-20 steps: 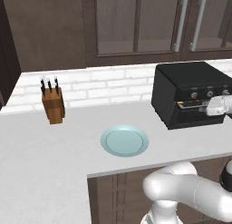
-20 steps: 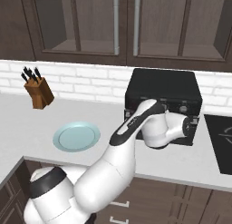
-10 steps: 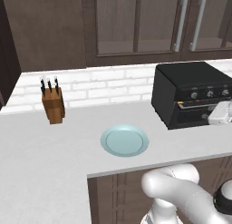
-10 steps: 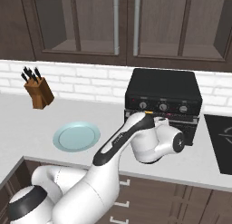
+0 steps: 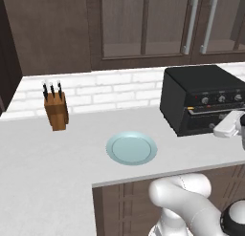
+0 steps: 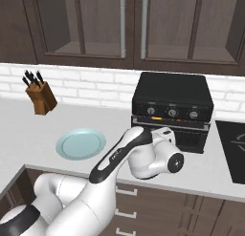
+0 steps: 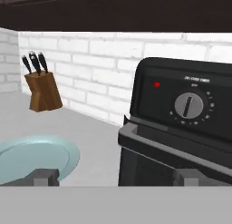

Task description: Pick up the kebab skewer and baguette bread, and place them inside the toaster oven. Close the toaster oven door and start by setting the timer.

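both claw (image 7: pixel 116 177) tips spread empty before the toaster oven (image 6: pixel 172 106); next, probably grip its timer knob (image 7: pixel 189 105) and turn.

toaster oven (image 7: pixel 181 128) panel print, too blurred

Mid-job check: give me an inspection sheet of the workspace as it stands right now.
Surface: light grey counter, bare apart from the items below.
Job's things: black toaster oven at the back right; toaster oven door looks raised against the front, though the hand view shows its top edge standing slightly proud. Skewer and bread: only small coloured bits seen inside the oven, through the gap above the door.
Clutter: pale blue plate, nothing on it; brown knife block by the wall.
Gripper: gripper open, holding nothing, low in front of the oven's left side.
Cables: nothing seen.
Surroundings: white brick backsplash, dark cabinets above, dark cooktop to the right.
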